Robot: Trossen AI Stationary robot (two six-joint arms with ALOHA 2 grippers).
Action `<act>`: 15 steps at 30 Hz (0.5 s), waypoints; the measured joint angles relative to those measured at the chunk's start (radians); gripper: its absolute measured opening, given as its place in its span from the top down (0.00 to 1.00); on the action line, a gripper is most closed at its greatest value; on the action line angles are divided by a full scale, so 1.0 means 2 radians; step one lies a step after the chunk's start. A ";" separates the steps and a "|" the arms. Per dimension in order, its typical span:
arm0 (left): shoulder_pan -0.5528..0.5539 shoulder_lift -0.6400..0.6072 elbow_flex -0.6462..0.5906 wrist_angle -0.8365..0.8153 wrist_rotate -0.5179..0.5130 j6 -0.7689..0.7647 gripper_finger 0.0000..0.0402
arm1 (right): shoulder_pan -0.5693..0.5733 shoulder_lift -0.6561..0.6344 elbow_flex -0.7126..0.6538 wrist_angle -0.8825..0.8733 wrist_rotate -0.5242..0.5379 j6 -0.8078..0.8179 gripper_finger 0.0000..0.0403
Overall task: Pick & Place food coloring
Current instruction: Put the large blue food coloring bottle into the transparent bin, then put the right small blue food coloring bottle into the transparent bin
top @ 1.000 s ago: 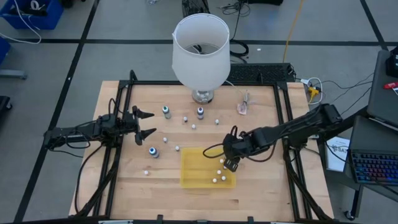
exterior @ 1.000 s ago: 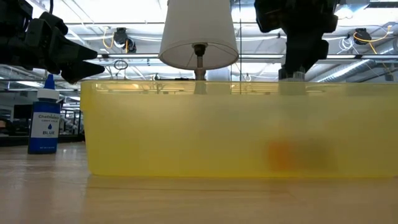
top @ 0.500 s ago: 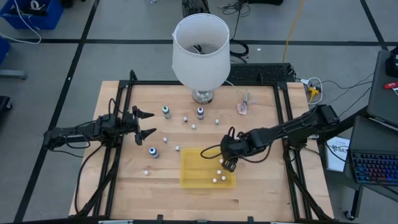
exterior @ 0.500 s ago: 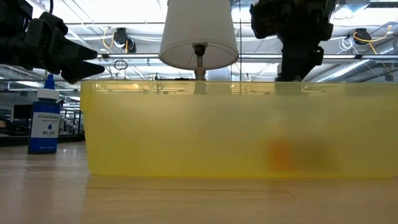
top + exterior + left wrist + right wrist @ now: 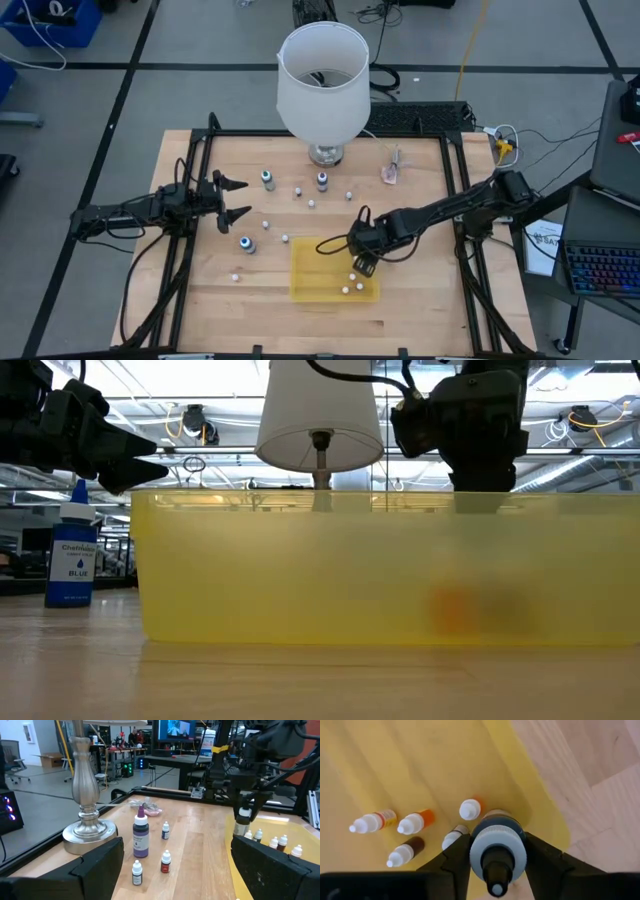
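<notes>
Right wrist view is showing me the placing step: my right gripper [image 5: 496, 857], fingers clamped on a food coloring bottle [image 5: 497, 851], is hanging over the yellow tray [image 5: 310, 275]. Next I'm lowering and releasing among the small bottles [image 5: 405, 832]. Left gripper [image 5: 232, 198] is waiting, fingers spread.

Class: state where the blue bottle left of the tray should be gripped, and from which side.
Take the blue bottle by its straight body, below the tapering cap, probably from above: it stands upright, nothing touching it. The open left hand is nearest; the right hand holds another bottle over the tray.
</notes>
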 joint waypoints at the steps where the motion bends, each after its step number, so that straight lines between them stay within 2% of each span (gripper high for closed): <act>1: 0.000 0.000 0.000 0.000 0.000 0.000 0.09 | -0.001 -0.001 -0.001 -0.001 0.000 0.004 0.58; 4: 0.000 0.000 0.000 0.000 0.000 0.000 0.09 | -0.004 -0.002 -0.001 0.000 0.003 0.013 0.46; 7: 0.000 0.000 0.000 0.000 0.000 0.000 0.09 | -0.004 -0.002 -0.001 0.000 0.001 0.013 0.41; 15: 0.000 0.000 0.000 0.000 0.000 0.000 0.09 | -0.003 -0.017 -0.001 0.000 0.001 0.027 0.43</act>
